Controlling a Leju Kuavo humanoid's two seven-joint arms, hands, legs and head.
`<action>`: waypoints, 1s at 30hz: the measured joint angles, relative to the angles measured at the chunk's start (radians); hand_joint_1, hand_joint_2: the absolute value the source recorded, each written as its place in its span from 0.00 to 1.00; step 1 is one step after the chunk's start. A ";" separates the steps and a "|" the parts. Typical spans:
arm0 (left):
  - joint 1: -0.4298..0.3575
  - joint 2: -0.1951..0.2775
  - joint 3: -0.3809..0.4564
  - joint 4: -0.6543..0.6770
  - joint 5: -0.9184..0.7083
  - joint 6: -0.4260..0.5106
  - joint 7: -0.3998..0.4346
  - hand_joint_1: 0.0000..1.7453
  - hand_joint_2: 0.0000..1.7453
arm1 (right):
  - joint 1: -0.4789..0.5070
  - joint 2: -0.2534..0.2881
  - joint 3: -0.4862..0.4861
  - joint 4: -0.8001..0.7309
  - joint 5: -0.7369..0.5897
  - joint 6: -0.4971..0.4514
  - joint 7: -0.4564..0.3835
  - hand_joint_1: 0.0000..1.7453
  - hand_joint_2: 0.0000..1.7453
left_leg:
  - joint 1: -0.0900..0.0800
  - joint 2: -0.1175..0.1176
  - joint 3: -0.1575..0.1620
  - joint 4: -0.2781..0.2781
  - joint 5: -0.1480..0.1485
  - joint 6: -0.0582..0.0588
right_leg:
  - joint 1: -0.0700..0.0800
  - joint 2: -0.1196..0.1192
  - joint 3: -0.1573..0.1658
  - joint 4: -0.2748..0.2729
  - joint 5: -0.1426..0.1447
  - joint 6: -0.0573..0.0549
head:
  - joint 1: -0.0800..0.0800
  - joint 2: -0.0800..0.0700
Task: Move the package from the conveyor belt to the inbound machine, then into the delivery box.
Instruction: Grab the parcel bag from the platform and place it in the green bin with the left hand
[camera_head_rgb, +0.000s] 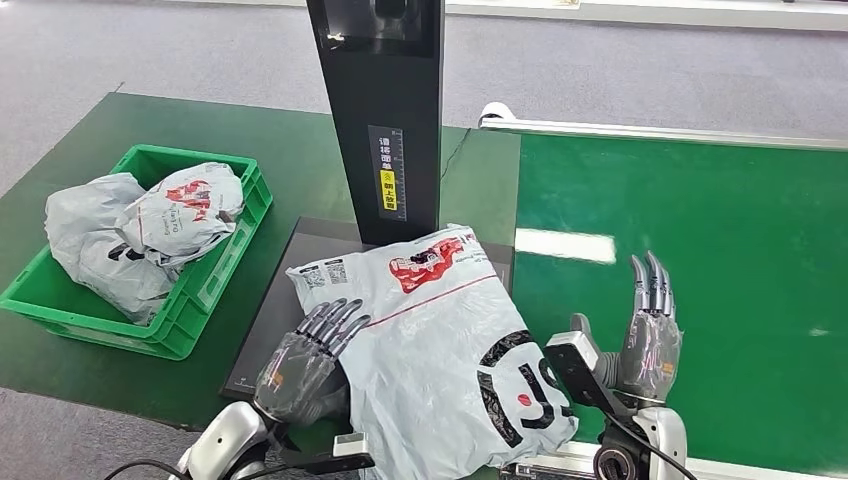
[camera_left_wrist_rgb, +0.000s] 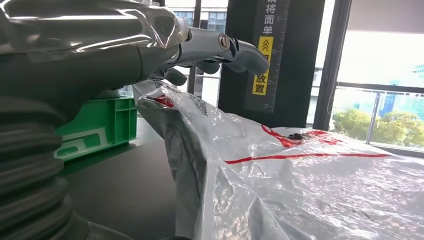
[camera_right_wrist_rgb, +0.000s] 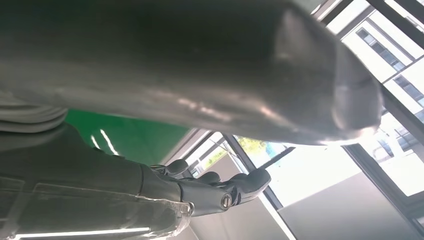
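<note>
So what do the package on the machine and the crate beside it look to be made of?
The package looks like thin, glossy plastic film: it is crinkled, with bright glare on the folds in the left wrist view. The green crate looks like rigid moulded plastic, with ribbed walls and a dull sheen.

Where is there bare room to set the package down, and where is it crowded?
Free: the green conveyor belt beyond the right hand, and the dark scanner plate between the green bin and the package. Crowded: the bin, holding two grey bags.
</note>
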 joint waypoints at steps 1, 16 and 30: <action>-0.004 0.000 -0.003 0.003 -0.001 0.000 0.001 0.00 1.00 | 0.000 0.000 0.000 0.000 0.000 0.000 0.000 0.00 0.00 | 0.000 0.000 0.000 0.000 0.000 0.000 | 0.000 0.000 0.000 0.000 0.000 0.000 | 0.000 0.000; -0.041 0.000 -0.013 0.033 0.082 -0.043 -0.023 1.00 1.00 | 0.000 0.000 -0.003 -0.001 -0.004 -0.003 0.000 0.00 0.00 | 0.000 0.000 0.000 0.000 0.000 0.000 | 0.000 0.000 0.000 0.000 0.000 0.000 | 0.000 0.000; -0.081 0.006 -0.002 0.032 0.148 -0.074 -0.047 1.00 1.00 | 0.009 0.004 -0.019 -0.014 -0.009 -0.005 0.000 0.00 0.00 | 0.000 0.000 0.000 0.000 0.000 0.000 | 0.000 0.000 0.000 0.000 0.000 0.000 | 0.000 0.000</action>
